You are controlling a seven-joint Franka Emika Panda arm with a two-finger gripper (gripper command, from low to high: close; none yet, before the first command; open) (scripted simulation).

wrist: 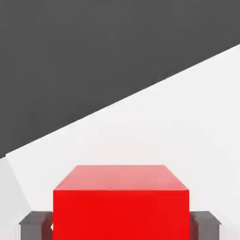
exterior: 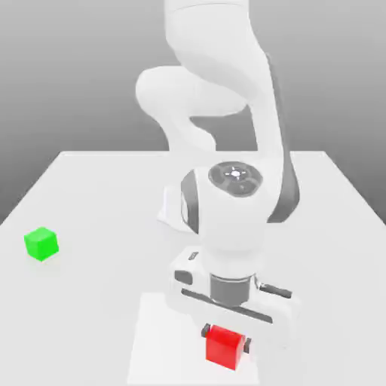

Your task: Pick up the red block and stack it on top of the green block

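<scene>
The red block [exterior: 225, 346] sits between the two dark fingertips of my gripper [exterior: 225, 339], which is shut on it near the table's front edge. In the hand view the red block [wrist: 121, 206] is large and close, with a grey finger [wrist: 35, 225] pressed against each side. The block appears lifted slightly above the white table [exterior: 98, 317]. The green block [exterior: 41, 243] rests alone on the table, far toward the exterior view's left and farther back than the gripper.
The arm's white body [exterior: 226, 98] rises from the middle of the table behind the gripper. The table's edge [wrist: 122, 101] runs diagonally across the hand view, with dark floor beyond it.
</scene>
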